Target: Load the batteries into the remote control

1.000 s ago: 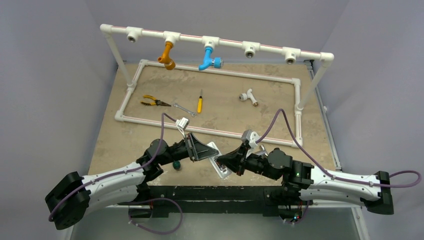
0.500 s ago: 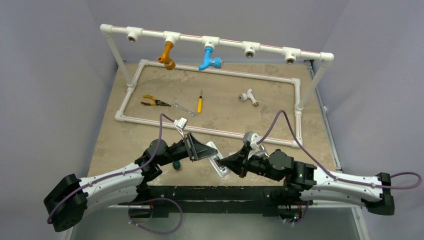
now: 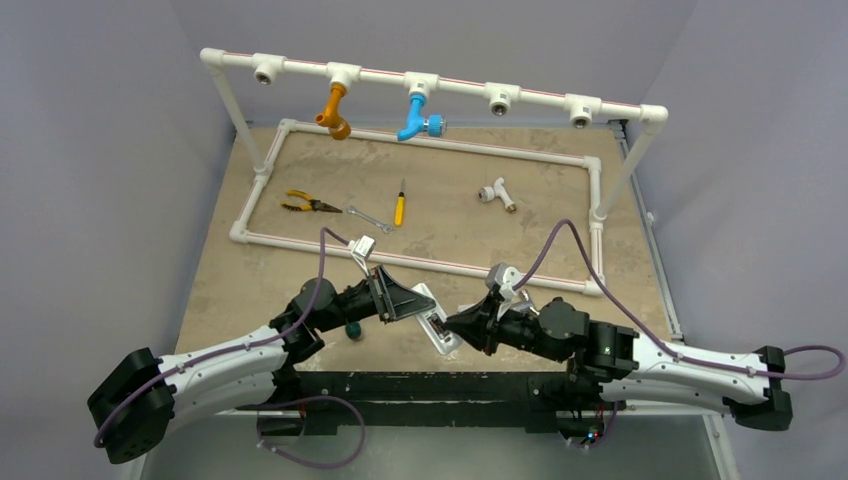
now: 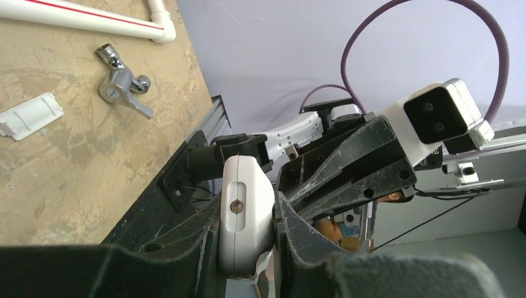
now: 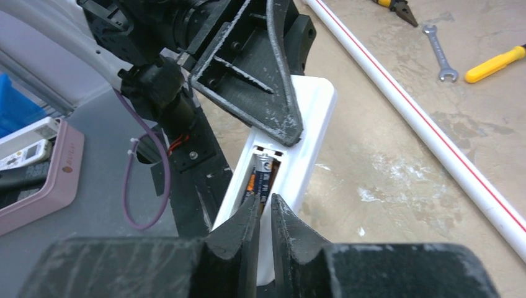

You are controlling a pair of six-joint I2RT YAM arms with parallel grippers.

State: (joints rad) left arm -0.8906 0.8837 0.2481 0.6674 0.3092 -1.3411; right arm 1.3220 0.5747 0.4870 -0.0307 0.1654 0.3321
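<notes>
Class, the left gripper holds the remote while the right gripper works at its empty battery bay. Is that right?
No, the bay is not empty: the right wrist view shows a battery inside the bay of the remote control. The rest stands.

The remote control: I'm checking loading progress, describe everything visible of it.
The remote control is a white oblong plastic handset, held tilted in the air, its sides clamped by the left gripper. Its back bay is open, cover off, with a dark, orange-marked battery inside. The right gripper has its tips at the bay.
</notes>
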